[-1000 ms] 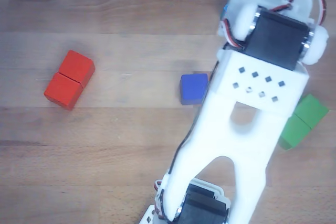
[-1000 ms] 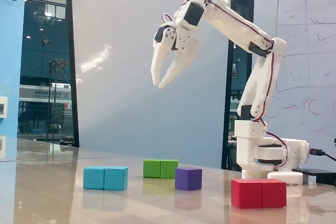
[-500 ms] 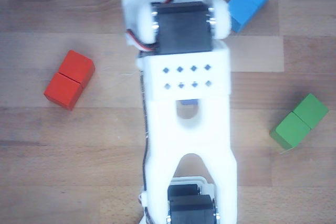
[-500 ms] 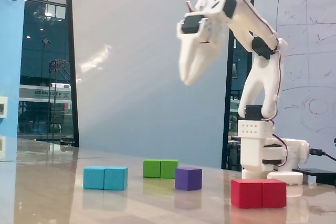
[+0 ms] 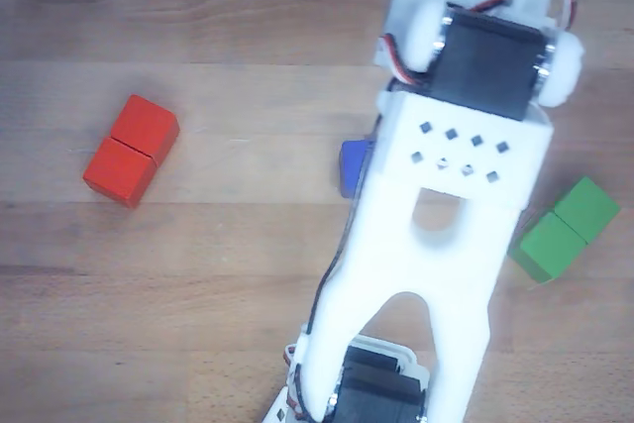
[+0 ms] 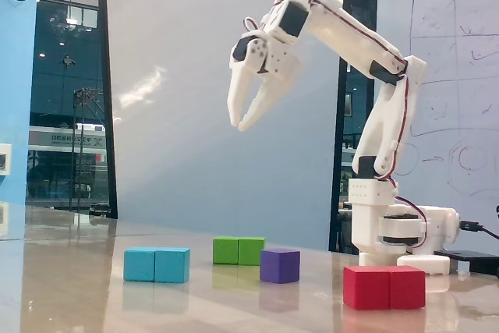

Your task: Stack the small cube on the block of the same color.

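And the white two-finger gripper (image 6: 240,124) hangs high above the wooden table (image 6: 70,286), fingers closed together, nothing between them. In the fixed view the small dark blue cube (image 6: 279,265) sits on the table, just right of the green oblong block (image 6: 238,250) and well apart from the light sky-blue oblong block (image 6: 157,264) on the left. The red oblong block (image 6: 384,287) lies near the arm's base (image 6: 398,228). From the other view, the cube (image 5: 352,165) peeks out beside the white arm (image 5: 436,235).
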Motion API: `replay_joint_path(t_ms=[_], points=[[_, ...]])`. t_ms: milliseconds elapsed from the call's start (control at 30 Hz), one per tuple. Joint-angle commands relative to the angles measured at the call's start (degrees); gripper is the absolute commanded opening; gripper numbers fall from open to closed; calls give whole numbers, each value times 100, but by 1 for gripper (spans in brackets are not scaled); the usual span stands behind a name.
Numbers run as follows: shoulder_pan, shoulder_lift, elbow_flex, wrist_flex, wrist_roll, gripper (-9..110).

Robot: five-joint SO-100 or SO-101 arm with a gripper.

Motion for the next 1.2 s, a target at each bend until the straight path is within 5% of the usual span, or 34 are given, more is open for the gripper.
replay_joint_path(t_ms=[0,633,1167], points=[[-949,299,-53,-132,35,0],[-1195,2057,642,-149,62,0],[-1134,5704,5256,-2083,0,0]])
